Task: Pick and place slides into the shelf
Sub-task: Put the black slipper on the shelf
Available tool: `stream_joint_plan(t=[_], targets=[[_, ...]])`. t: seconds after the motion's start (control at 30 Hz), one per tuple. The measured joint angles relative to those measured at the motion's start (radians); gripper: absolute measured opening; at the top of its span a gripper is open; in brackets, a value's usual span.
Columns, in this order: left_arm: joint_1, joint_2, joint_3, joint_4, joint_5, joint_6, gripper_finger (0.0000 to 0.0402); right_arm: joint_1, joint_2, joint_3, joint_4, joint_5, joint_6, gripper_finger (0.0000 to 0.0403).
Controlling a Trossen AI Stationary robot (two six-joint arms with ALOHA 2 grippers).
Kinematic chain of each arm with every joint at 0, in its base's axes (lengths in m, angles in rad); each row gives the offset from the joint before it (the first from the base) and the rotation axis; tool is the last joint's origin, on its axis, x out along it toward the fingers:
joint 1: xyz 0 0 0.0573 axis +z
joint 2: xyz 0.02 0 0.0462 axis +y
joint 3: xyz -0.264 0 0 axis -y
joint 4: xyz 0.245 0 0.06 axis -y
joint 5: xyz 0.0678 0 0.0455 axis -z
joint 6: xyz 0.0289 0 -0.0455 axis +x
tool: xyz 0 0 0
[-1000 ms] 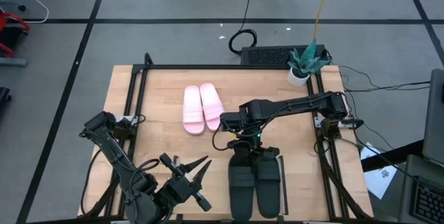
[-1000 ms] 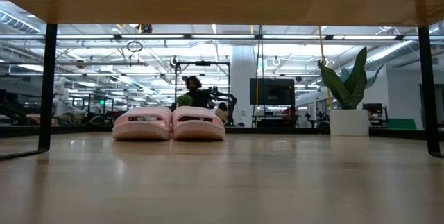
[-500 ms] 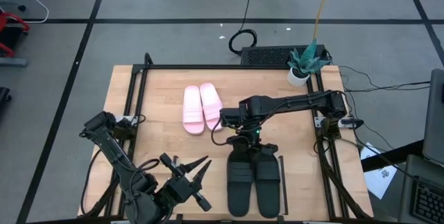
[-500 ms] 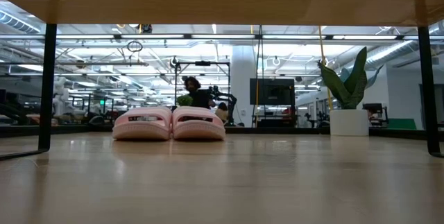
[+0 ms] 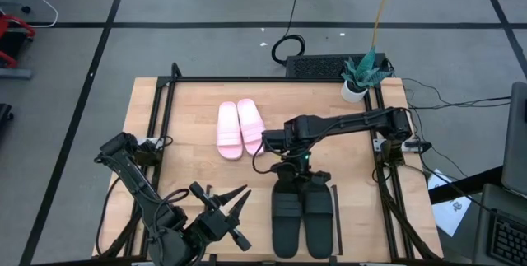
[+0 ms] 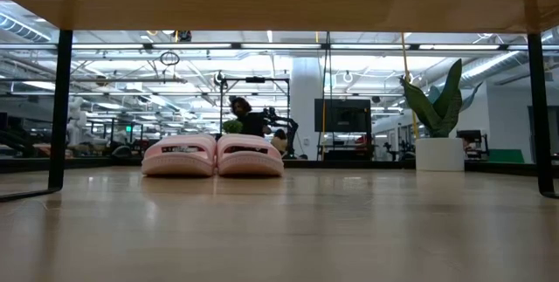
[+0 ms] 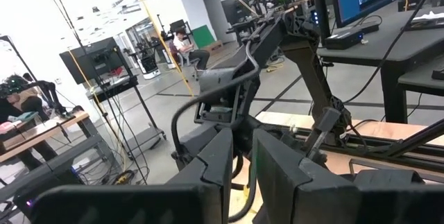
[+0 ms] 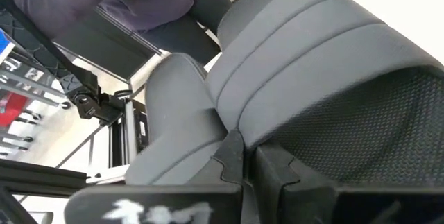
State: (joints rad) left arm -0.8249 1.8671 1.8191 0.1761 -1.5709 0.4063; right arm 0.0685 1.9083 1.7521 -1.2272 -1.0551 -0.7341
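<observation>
Black slides (image 5: 302, 211): pair lying side by side, touching, at the near middle of the table (image 5: 189, 147), long axes running front-to-back; toes vs heels can't tell from above. Right gripper (image 5: 290, 167) sits at their far ends, fingers clenched tight on the far edge of the black pair; right wrist view shows ribbed black straps (image 8: 312, 64) right at the fingers (image 8: 232, 156). Pink slides (image 5: 240, 128): pair side by side, touching, on the far-centre of the board, long axes also front-to-back, tilted slightly. In low view the pink pair (image 6: 213, 154) shows end-on, facing the camera; a small dark mark on each strap, too small to read. No other legible writing. Black rails (image 5: 161, 109) frame the wood board at both ends. Left gripper (image 5: 233, 200) waits at the near left corner, well apart from both pairs, fingers nearly together w/ a narrow gap, holding nothing. Potted plant (image 5: 359, 75) at far right corner. Person seated in the room behind (image 6: 247, 118).
</observation>
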Motion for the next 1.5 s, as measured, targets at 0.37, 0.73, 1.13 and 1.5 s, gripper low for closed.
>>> stream_joint_plan(t=[0.37,0.73,1.13,1.5], targets=[[0.007,0.000,0.000,0.000,0.000,0.001,0.0062,-0.003,0.000,-0.033,0.042,0.000,0.042,0.0011],[0.006,0.000,0.000,0.000,0.000,0.001,0.0062,-0.006,0.000,-0.033,0.080,0.104,0.098,0.0071],[0.006,0.000,0.000,-0.014,0.000,0.002,0.0062,-0.006,0.001,-0.033,0.102,0.121,0.138,0.0156],[0.006,0.000,0.000,-0.024,0.001,0.002,0.0062,-0.006,-0.006,-0.033,0.093,0.166,0.174,0.0178]])
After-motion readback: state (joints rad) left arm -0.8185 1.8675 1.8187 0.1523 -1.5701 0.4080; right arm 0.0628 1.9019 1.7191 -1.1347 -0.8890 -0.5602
